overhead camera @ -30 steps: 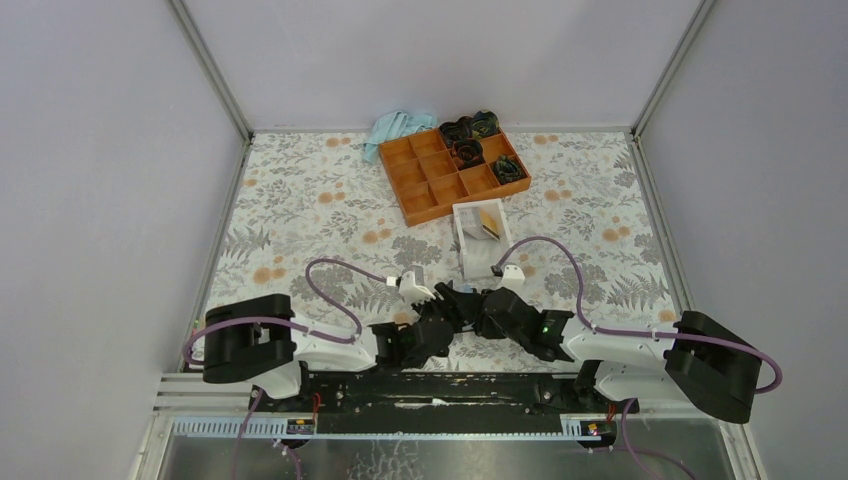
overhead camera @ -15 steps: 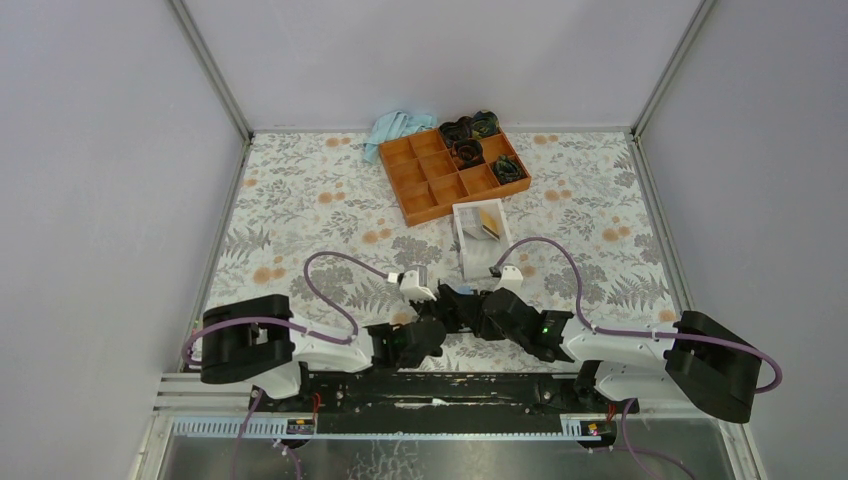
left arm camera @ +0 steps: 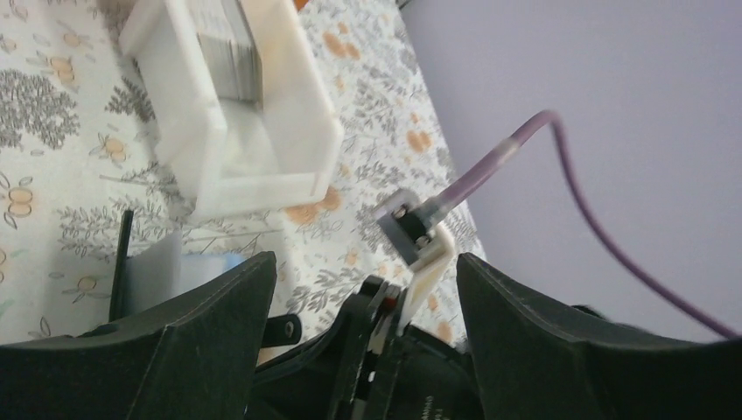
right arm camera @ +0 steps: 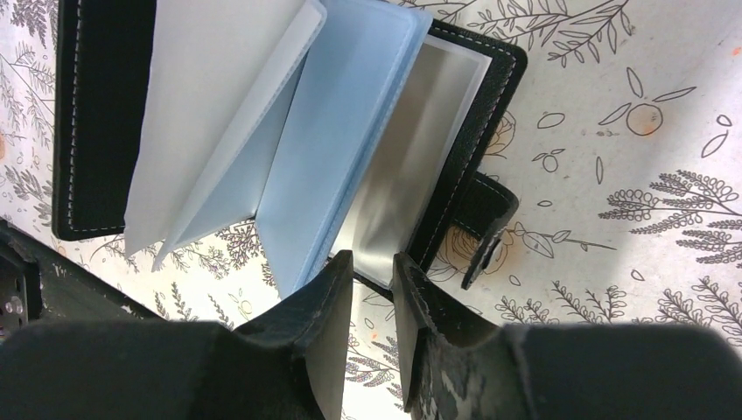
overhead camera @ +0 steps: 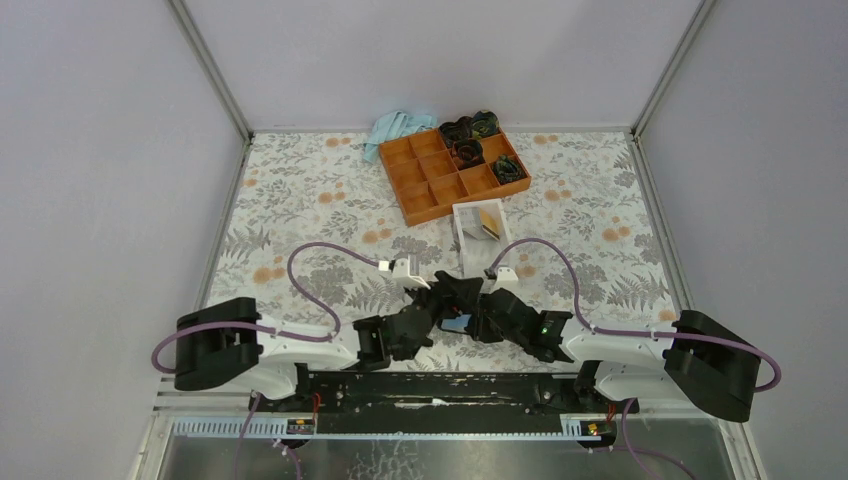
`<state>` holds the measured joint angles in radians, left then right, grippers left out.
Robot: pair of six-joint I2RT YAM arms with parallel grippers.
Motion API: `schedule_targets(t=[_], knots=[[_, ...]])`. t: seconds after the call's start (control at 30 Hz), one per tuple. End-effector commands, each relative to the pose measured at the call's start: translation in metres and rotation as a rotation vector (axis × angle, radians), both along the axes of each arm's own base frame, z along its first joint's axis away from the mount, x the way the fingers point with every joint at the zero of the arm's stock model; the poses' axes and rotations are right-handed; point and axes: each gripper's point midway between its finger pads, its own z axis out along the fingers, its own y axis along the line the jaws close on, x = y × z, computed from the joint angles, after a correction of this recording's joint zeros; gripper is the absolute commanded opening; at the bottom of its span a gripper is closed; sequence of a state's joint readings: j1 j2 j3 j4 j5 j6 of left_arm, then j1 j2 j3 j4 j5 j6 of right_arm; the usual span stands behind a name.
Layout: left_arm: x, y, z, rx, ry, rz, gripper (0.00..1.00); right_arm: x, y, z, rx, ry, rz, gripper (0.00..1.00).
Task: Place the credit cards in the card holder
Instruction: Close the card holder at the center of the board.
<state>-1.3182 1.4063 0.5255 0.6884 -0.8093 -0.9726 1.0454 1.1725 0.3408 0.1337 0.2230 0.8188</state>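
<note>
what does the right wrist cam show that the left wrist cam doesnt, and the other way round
Only the right wrist view: the wallet spread open, seen from above, its snap tab, and the right gripper, whose fingers appear to pinch the wallet's near edge.
Only the left wrist view: the white box with a stack of cards in it, a purple cable, and the left gripper, wide open and holding nothing.
Both: the floral table and the wallet's pale blue sleeves, only a sliver of them in the left view.
</note>
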Motion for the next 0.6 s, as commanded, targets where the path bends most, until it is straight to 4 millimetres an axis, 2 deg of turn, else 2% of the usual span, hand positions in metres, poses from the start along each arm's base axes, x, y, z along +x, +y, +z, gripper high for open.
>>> schedule_targets(t=[0.0, 0.17, 0.3, 0.37, 0.47, 0.57], knots=[[0.013, 0.022, 0.030, -0.053, -0.061, 0.082, 0.83, -0.009, -0.003, -0.009, -0.035, 0.026, 0.042, 0.31], [0.018, 0.054, 0.023, -0.014, -0.050, 0.168, 0.83, -0.009, -0.002, -0.009, -0.031, 0.029, 0.043, 0.31], [0.021, 0.088, -0.010, 0.042, 0.015, 0.246, 0.80, -0.008, -0.003, -0.007, -0.030, 0.021, 0.038, 0.32], [0.018, 0.100, -0.030, 0.049, 0.061, 0.269, 0.76, -0.008, -0.003, -0.006, -0.030, 0.020, 0.039, 0.31], [0.012, 0.114, -0.059, 0.000, 0.153, 0.296, 0.69, -0.008, -0.002, -0.007, -0.030, 0.022, 0.041, 0.32], [0.009, 0.118, -0.079, -0.044, 0.216, 0.287, 0.59, -0.008, -0.002, -0.008, -0.032, 0.026, 0.043, 0.31]])
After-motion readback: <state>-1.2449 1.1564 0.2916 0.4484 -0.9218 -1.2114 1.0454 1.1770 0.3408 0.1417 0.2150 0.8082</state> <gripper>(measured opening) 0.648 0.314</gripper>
